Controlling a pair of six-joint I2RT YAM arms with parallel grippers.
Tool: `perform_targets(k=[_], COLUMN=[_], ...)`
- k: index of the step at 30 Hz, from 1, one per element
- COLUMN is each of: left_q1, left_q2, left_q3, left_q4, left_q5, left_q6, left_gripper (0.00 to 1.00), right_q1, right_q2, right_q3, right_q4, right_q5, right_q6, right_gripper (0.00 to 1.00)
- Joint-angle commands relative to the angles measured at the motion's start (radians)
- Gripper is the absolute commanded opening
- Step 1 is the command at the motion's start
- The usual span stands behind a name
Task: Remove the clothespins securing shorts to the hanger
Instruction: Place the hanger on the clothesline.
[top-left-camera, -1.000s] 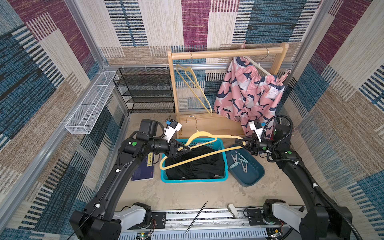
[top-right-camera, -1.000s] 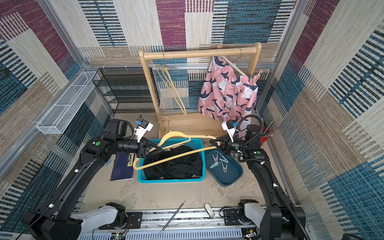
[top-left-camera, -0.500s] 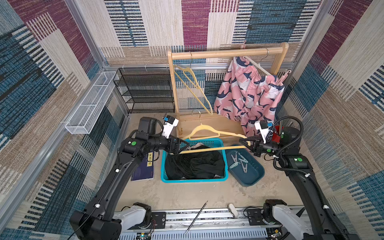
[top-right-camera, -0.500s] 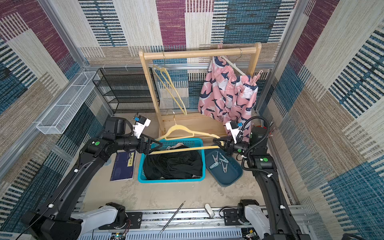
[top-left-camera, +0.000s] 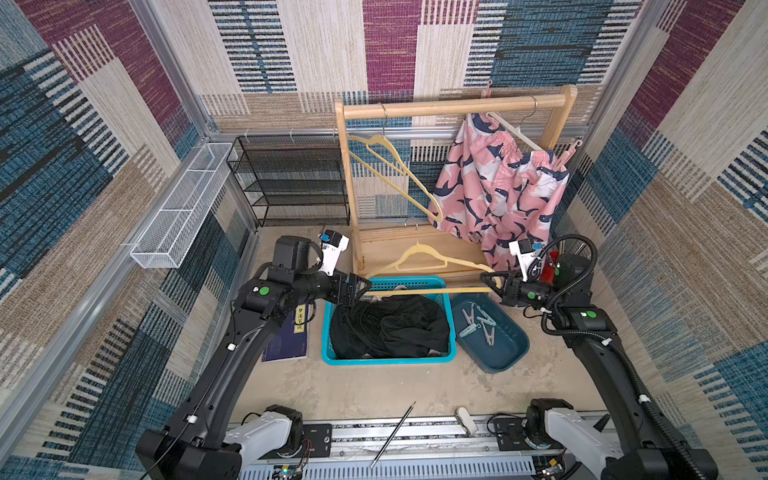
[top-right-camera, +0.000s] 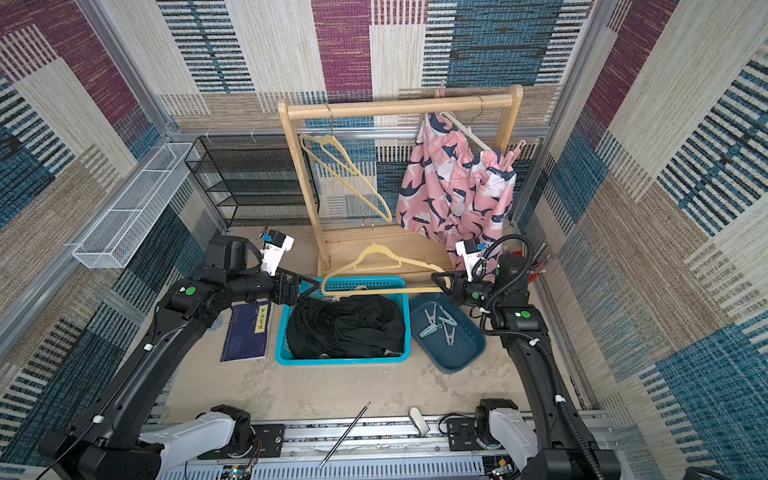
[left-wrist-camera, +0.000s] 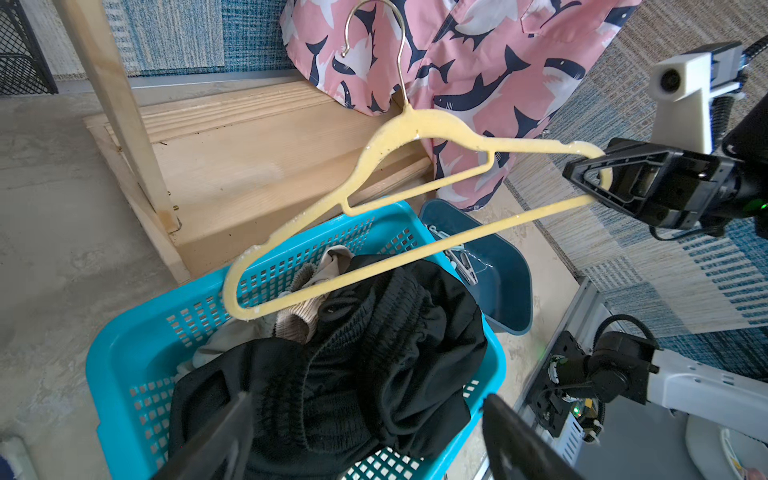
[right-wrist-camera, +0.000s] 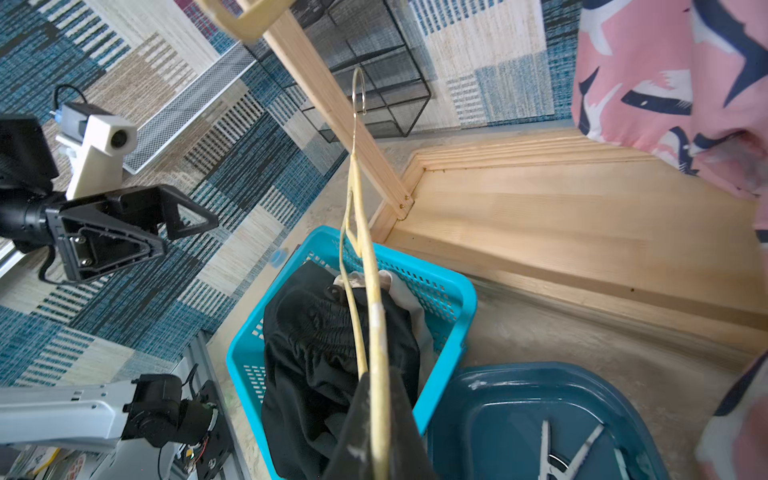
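- Yellow hanger (left-wrist-camera: 415, 129), bare of clothing, hangs level in the air, its far tip pinched in the right hand (top-left-camera: 486, 279), whose fingers are pressed together on it
- Left hand (top-left-camera: 365, 286) is spread wide and holds nothing; the hanger's near tip sits just ahead of its fingertips, not touching them
- Below and between the two hands stands a teal basket (top-left-camera: 388, 360) with the black shorts (top-left-camera: 390, 326) heaped inside and the beige shorts (left-wrist-camera: 299, 320) peeking out under them
- Just under the right hand is a dark blue tray (top-left-camera: 507, 361) holding several loose clothespins (top-left-camera: 478, 324), mint and pale
- Up and behind the right hand, the pink shorts (top-left-camera: 498, 191) with a shark print hang from a white hanger (top-left-camera: 513, 133) on the wooden rack (top-left-camera: 453, 108); a pink clothespin (top-left-camera: 571, 149) grips the waistband at the end by the rack's post
- Judged step: this hanger looks finished, pins and shorts both off, so it is ready to be put aside
- Next move likely calls for the right hand to carry the hanger alone by one tip, so it may swing; afterwards a hand must reach high to the pink shorts and squeeze each pin open
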Motion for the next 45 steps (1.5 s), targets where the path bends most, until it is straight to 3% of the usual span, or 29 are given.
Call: perform_targets(k=[1,6,11,19,33,45], left_q1=[0.001,0.002,0.003,0.006,0.011,0.014], left_q2=[-0.004,-0.003,-0.001,-0.001,0.011,0.008], left_q3=[0.002,-0.006,-0.008,-0.012,-0.014,-0.007], left_q4=[0.011,0.016,0.021,0.024,0.053,0.04], left_q5=[-0.016,-0.011,-0.009,-0.006,0.013,0.01], left_q6=[-0.013,-0.013,-0.01,-0.008,-0.027,-0.019], left_gripper=[0.89,0.89,0.89,0.89,0.89,0.89], right_q1=[-0.002,-0.002,-0.001,0.001,0.064,0.066], right_q2=[-0.009,-0.011,0.031,0.061,0.011,0.158], right_q3=[0.052,0.159,0.295,0.452,0.605,0.832], right_q4=[0.027,0.005,-0.07,-0.123,-0.23,-0.217], right_q5=[0.148,0.199,0.245,0.244,0.246,0.25], right_q6=[0.067,0.082,0.014,-0.014,-0.042,-0.083], right_gripper=[0.0,0.0,0.0,0.0,0.0,0.0])
